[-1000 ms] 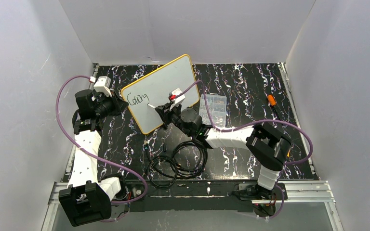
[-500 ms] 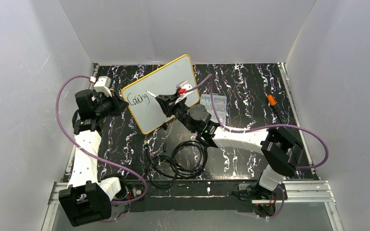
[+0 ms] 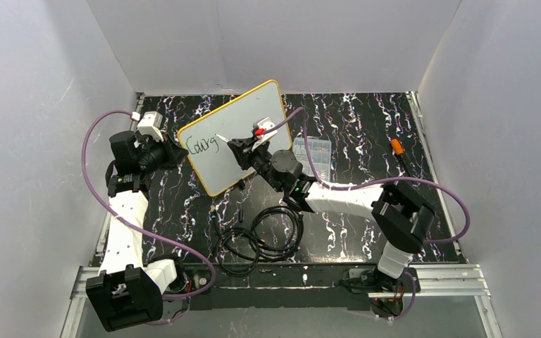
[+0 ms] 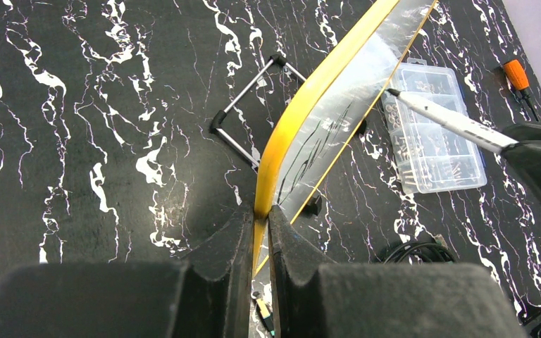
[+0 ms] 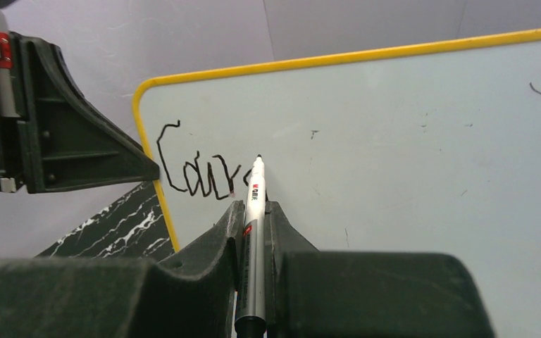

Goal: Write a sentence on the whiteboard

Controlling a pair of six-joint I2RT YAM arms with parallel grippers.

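R claw is clenched on a silver marker. Its tip is at the board face just right of the last stroke; contact can't be told. The sentence so far reads approx. "Courg", close to the left rim of the whiteboard. Lots of blank white to the right of it and below.

L claw pinches the yellow rim, board tilted up at upper centre of the top view. Clear parts box sits just beyond the board's right edge, cables nearer the bases, bench open towards upper right.

Vs 1 s ago, the R claw is higher up the board. Vs 0.5 s ago, the elbow has drawn in and the tip has barely shifted.
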